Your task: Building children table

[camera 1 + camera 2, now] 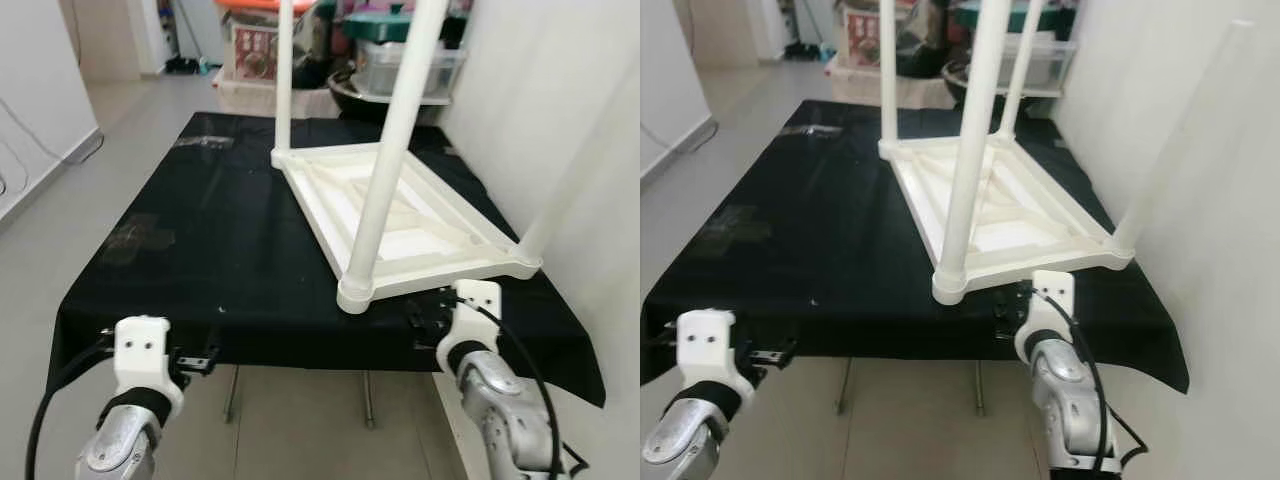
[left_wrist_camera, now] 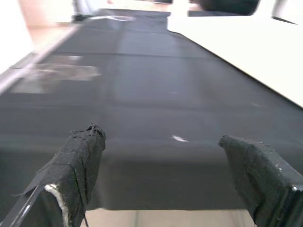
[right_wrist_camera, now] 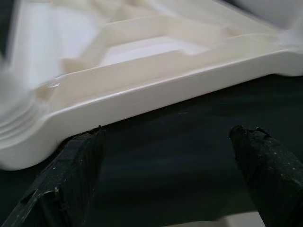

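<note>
Four legs stood up from the white children's table (image 1: 400,215), which lay upside down on the black-covered work table (image 1: 200,250), toward its right half. That made sense: with the top flat on the cloth, the leg sockets faced up and each leg could be pushed or screwed straight down. The near leg (image 1: 385,165) rose from the near-left corner socket, the far-left leg (image 1: 284,75) stood at the back corner, and the right-hand leg (image 1: 575,175) leaned up close to the wall (image 1: 560,90). The fourth showed behind the near one in the right eye view.

Both grippers were moving low at the near edge of the cloth. The left gripper (image 2: 165,175) had its fingers spread wide, empty, facing bare black cloth well apart from the white frame. The right gripper (image 3: 170,175) was also wide and empty, pointed straight at the near rim of the upturned top, just beside the near leg's socket. By my reckoning all legs looked seated, so the assembly seemed nearly done, with checking or turning it upright likely remaining. Storage tubs (image 1: 400,60) were stacked beyond the table.
</note>
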You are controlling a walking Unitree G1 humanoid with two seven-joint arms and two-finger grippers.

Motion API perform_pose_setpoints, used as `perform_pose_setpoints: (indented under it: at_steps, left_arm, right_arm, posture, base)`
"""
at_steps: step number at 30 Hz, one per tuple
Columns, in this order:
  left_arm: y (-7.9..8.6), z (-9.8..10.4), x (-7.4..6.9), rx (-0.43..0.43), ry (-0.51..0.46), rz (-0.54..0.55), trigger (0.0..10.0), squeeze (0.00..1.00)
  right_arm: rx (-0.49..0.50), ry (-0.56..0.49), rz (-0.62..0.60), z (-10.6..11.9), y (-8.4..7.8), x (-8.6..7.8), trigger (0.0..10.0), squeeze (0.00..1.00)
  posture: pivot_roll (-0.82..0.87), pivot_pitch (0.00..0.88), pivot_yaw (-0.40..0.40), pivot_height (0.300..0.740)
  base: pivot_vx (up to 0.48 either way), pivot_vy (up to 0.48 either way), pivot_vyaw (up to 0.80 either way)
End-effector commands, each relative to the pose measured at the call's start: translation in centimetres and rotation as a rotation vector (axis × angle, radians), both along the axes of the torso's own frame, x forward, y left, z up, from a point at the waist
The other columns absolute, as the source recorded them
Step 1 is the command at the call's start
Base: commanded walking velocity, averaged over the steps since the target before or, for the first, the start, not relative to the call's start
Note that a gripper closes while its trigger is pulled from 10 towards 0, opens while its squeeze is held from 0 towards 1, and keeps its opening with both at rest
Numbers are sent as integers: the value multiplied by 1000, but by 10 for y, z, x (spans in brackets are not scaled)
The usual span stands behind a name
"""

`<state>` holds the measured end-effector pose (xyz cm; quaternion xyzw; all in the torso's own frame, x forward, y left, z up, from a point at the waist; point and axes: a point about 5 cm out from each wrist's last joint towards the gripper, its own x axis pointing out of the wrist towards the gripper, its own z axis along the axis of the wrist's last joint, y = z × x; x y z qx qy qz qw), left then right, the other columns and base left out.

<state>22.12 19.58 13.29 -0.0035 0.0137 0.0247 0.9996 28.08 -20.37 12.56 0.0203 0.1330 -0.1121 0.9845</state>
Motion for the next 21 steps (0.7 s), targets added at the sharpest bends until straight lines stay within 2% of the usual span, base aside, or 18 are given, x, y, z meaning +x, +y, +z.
perform_pose_setpoints:
  at_steps: [1,2,4,6,11,13,17,19,21]
  left_arm:
    - [5,-1,-1,6,-4,55,10000,0]
    - [7,0,-1,5,-11,70,10000,0]
    - [7,2,0,0,-22,71,10000,0]
    - [6,4,1,-6,-29,66,10000,0]
    - [5,5,3,-10,-35,66,10000,0]
    - [2,9,3,-16,-49,62,10000,0]
    - [0,10,4,-16,-57,51,10000,0]
    - [-2,10,5,-16,-59,42,10000,0]
    - [-5,11,6,-20,-64,35,10000,0]
  right_arm:
    - [-39,-11,-126,5,-16,-1,10000,0]
    - [-47,-13,-171,7,-21,-1,10000,0]
    - [-42,-46,-195,16,-19,6,10000,0]
    - [-40,-71,-173,23,-15,13,10000,0]
    - [-28,-90,-162,28,-12,20,10000,0]
    - [-14,-138,-92,38,-1,30,10000,0]
    - [9,-142,-61,39,5,34,10000,0]
    - [-19,-136,-40,39,7,36,10000,0]
    - [-21,-142,-36,41,7,38,10000,0]
  posture:
    - [41,0,-83,740]
    - [41,0,-83,740]
    - [40,0,-81,740]
    - [37,0,-78,740]
    - [45,0,-84,740]
    - [54,0,-91,740]
    - [52,0,-92,740]
    - [49,0,-90,740]
    - [49,0,-90,740]
  base:
    - [0,0,0]
    - [0,0,0]
    - [287,0,0]
    - [322,0,0]
    - [325,0,0]
    - [328,0,0]
    - [326,0,0]
    - [300,0,0]
    - [0,0,800]
